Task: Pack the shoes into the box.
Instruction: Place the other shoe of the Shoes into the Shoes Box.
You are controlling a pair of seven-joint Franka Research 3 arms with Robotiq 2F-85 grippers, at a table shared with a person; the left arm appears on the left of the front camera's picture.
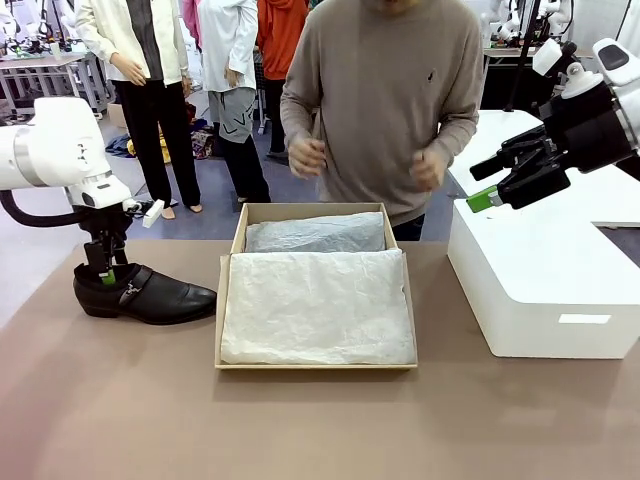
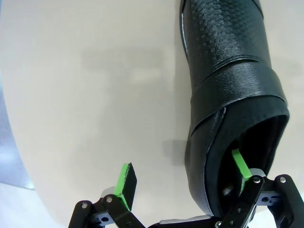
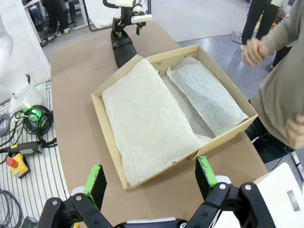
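One glossy black shoe (image 1: 160,295) lies on the brown table, left of the box, toe pointing at it. My left gripper (image 1: 105,272) stands over its heel, open. In the left wrist view the shoe (image 2: 228,71) takes up the right side, and the left gripper (image 2: 183,173) straddles the heel wall, with one green pad inside the opening and the other outside over the table. The tan cardboard box (image 1: 228,300) sits mid-table, lined with white tissue paper (image 1: 315,305). My right gripper (image 1: 485,190) hangs open and empty above the white block. The right wrist view shows the right gripper (image 3: 150,179), the box (image 3: 107,123) and the shoe (image 3: 122,47).
A large white block (image 1: 540,280) stands at the right of the table. A person in a beige sweater stands behind the box, with both hands (image 1: 305,155) held at about waist height. Cables and a red stop button (image 3: 16,164) lie beside the table.
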